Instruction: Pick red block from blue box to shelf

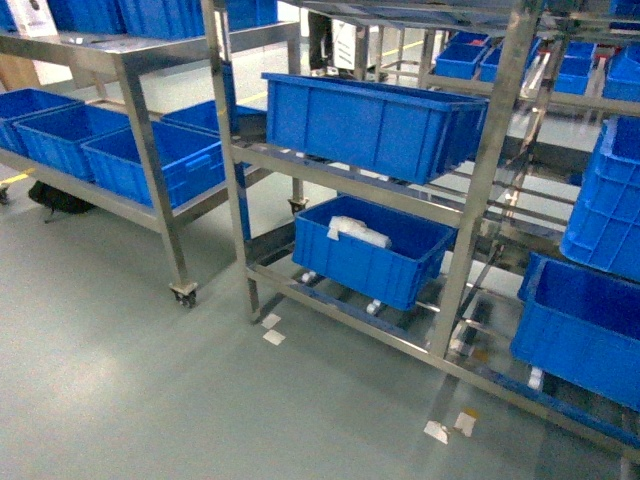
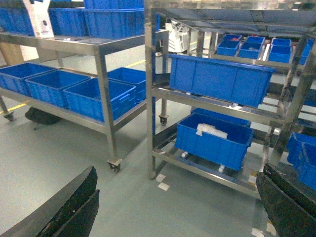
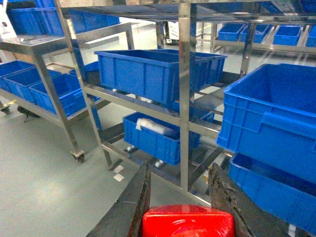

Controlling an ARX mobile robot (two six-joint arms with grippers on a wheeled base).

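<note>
The right gripper pinches the red block tight so it won't drop. It faces the shelf, ready to carry it there. The left gripper is spread wide, holding nothing

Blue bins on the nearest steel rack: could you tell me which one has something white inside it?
The lower bin; white packaging lies inside, unlike the bin above.

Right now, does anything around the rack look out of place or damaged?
Nothing looks damaged. A white wrapped bundle lies in the lower blue bin on the shelf; pale scraps lie on the floor. The right hand holds the red block.
</note>
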